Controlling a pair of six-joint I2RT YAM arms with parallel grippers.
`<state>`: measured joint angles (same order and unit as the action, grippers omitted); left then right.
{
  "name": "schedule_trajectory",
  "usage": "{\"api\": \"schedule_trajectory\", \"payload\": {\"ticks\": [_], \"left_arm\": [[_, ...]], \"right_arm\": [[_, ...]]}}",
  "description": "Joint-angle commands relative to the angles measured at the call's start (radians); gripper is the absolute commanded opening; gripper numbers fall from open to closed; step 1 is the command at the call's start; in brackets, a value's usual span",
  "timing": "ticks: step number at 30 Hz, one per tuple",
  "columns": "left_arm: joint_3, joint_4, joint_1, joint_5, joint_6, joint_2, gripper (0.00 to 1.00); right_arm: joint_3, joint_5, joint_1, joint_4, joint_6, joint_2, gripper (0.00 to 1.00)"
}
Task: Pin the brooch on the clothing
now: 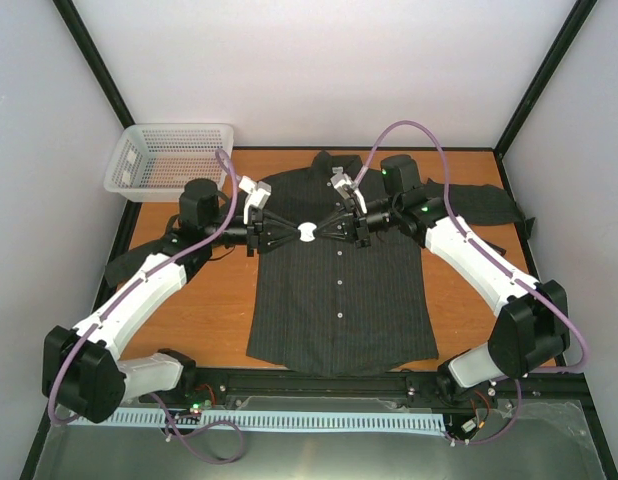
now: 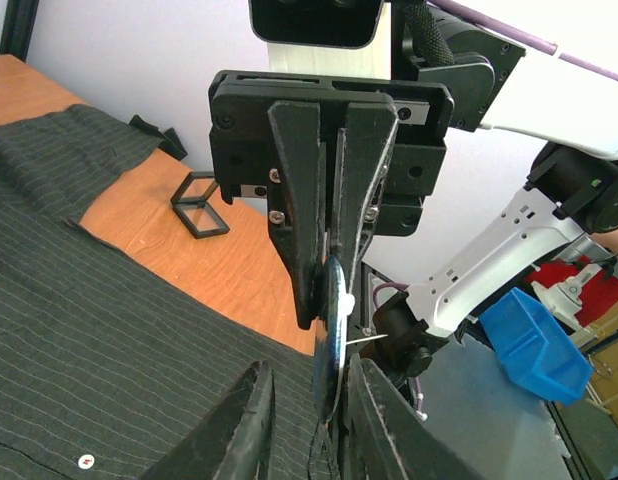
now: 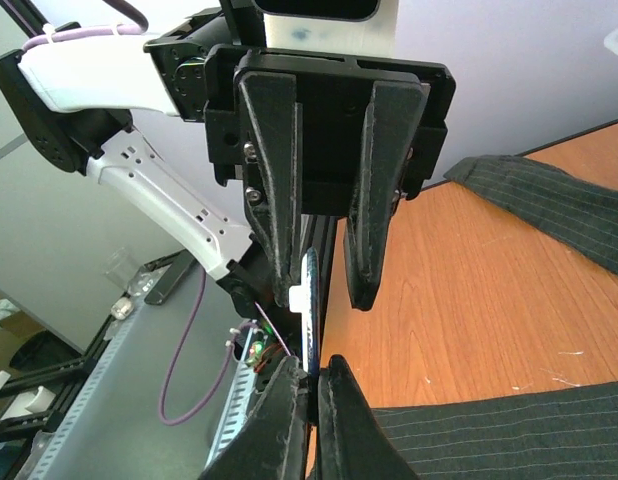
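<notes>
The clothing (image 1: 339,295), a dark pinstriped shirt with white buttons, lies flat on the orange table, collar at the far side. Both grippers meet tip to tip above its chest. The brooch (image 1: 307,232), a small round disc with a white back, hangs between them. My right gripper (image 3: 314,368) is shut on the rim of the brooch (image 3: 310,300). My left gripper (image 2: 309,375) stands partly open around the opposite edge of the brooch (image 2: 334,320); one finger (image 2: 244,425) is clear of the disc and the other lies close against it. A thin pin sticks out from the disc's back.
A white mesh basket (image 1: 169,157) sits at the table's back left corner. The shirt's sleeves spread out to both sides, the right one (image 1: 489,200) toward the back right. A small black hexagonal frame (image 2: 199,203) lies on the bare table (image 2: 219,260) beside the shirt.
</notes>
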<state>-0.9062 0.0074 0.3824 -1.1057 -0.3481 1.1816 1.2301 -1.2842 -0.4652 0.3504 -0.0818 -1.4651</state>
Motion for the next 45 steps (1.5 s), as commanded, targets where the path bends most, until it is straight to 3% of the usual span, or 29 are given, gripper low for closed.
{"api": "schedule_trajectory", "payload": {"ticks": [1, 21, 27, 30, 32, 34, 39, 45], "left_arm": [[-0.051, -0.019, -0.003, -0.038, 0.039, 0.015, 0.22], [-0.066, -0.040, -0.004, -0.049, 0.053, 0.033, 0.09], [-0.073, -0.052, -0.002, -0.031, 0.057, 0.033, 0.01], [-0.064, -0.061, -0.002, 0.079, 0.057, 0.007, 0.01], [-0.055, -0.077, -0.002, 0.187, 0.057, -0.015, 0.01], [-0.054, -0.103, -0.002, 0.315, 0.041, -0.031, 0.01], [-0.055, -0.191, -0.002, 0.603, -0.040, -0.033, 0.01], [-0.108, -0.381, -0.003, 0.850, -0.132, 0.063, 0.01]], "right_arm": [[0.026, -0.021, 0.004, 0.006, -0.012, -0.009, 0.03], [0.025, -0.014, 0.004, -0.008, 0.003, -0.015, 0.03], [0.026, 0.015, 0.004, -0.014, 0.013, -0.016, 0.03], [0.015, 0.097, 0.003, -0.014, 0.025, -0.011, 0.06], [-0.002, 0.179, 0.003, -0.020, 0.038, 0.001, 0.18], [-0.030, 0.285, 0.004, -0.038, 0.063, 0.019, 0.22], [-0.080, 0.585, 0.003, -0.062, 0.122, 0.041, 0.51], [-0.037, 0.850, 0.002, -0.011, 0.131, -0.061, 0.62]]}}
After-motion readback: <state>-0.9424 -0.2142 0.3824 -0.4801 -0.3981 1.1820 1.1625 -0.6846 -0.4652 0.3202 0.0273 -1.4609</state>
